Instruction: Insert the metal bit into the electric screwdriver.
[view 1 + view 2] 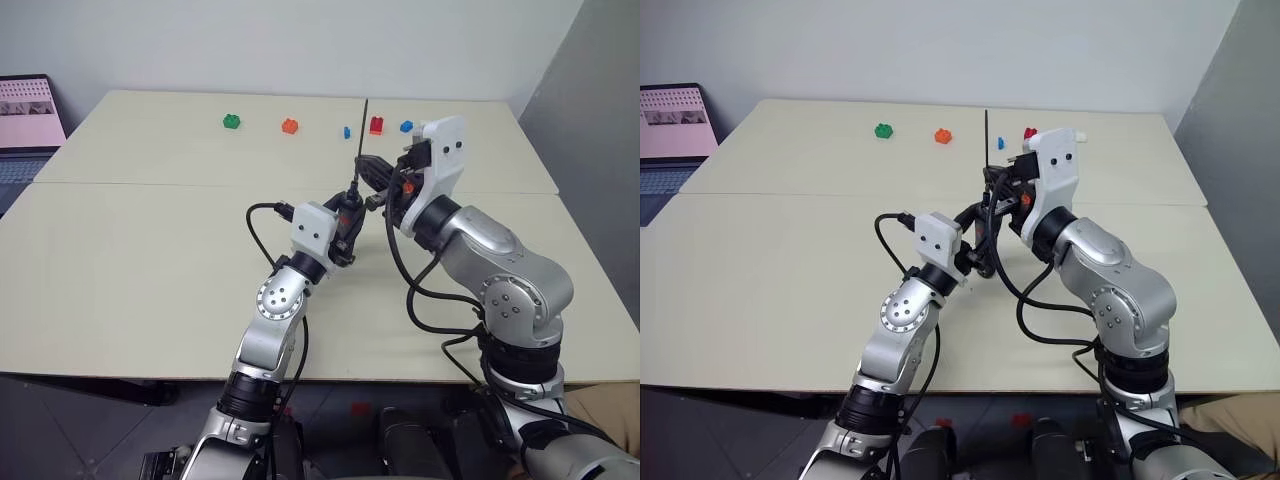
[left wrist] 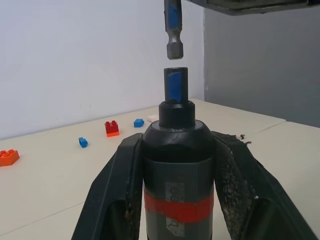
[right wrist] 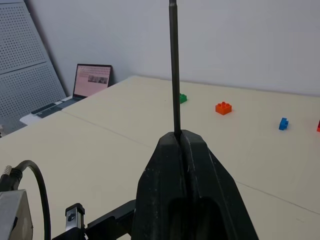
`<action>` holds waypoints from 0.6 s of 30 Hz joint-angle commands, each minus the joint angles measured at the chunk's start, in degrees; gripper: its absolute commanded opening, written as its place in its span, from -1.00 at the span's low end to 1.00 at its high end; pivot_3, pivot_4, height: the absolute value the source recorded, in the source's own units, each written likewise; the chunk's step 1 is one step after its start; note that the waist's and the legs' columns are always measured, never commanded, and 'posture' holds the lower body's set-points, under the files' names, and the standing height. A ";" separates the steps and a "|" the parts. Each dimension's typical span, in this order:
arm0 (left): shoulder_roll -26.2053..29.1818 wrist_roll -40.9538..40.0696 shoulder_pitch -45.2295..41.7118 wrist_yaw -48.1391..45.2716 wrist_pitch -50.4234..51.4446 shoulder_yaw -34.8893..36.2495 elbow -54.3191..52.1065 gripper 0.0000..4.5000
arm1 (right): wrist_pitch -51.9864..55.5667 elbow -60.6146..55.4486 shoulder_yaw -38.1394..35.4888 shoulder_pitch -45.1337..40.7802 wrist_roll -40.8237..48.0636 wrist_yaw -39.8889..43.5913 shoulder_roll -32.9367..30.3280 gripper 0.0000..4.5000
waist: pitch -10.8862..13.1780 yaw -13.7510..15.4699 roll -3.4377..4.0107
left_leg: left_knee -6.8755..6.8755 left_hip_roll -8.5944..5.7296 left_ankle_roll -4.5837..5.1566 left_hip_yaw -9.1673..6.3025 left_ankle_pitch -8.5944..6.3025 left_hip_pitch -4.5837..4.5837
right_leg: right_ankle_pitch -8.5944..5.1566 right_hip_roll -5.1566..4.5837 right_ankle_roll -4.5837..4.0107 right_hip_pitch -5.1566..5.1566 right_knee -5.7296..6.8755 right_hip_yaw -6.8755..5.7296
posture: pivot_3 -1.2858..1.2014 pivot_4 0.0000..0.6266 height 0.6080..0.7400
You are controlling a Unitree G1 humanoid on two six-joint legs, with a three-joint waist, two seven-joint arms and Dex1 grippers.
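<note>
The electric screwdriver [image 2: 176, 165], black with a red band and a blue tip, stands upright between the fingers [image 2: 117, 185] of my left gripper [image 2: 177, 139], which is shut on it. My right gripper [image 3: 182, 137] is shut on the metal bit [image 3: 174, 65], a thin dark rod that points up past its fingers. In the left wrist view the bit's lower end [image 2: 173, 30], marked with a blue band, hangs just above the screwdriver's tip with a small gap between them. Both grippers meet over the middle of the table [image 1: 150, 250], the right gripper [image 1: 372, 172] slightly above the left gripper [image 1: 345, 225].
Along the table's far side lie small bricks: green [image 1: 232, 121], orange [image 1: 290, 126], blue [image 1: 347, 132], red [image 1: 376, 125] and another blue [image 1: 406, 127]. An open laptop [image 1: 25, 125] stands off the table's left edge. A grey wall rises on the right.
</note>
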 commanded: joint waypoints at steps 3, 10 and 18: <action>0.08 0.67 -0.31 0.49 -0.56 0.27 -0.57 -0.27 | -0.01 -3.29 -0.23 0.23 0.60 -0.32 0.32 -1.00 | 0.00 0.00 0.00 | 0.00 0.00 0.00 0.00 0.00 0.00 | 0.01 0.00 0.02 0.00 0.00 0.00 | 0.03 -0.52 1.00; 0.09 0.68 -0.33 0.36 -0.61 0.15 -0.58 -0.27 | 0.14 -3.58 -0.13 0.76 0.62 -0.43 0.54 -1.00 | 0.00 0.00 0.00 | 0.00 0.00 0.00 0.00 0.00 0.00 | 0.01 0.00 0.01 0.00 0.00 0.00 | 0.03 -0.52 1.00; 0.17 0.64 -0.25 0.13 -0.54 -0.02 -0.63 -0.27 | -0.14 -3.92 0.58 1.27 0.53 -0.47 1.32 -1.00 | 0.00 -0.02 0.00 | 0.01 0.00 0.00 0.00 0.00 0.00 | 0.01 0.00 0.02 0.00 0.01 0.00 | 0.03 -0.52 1.00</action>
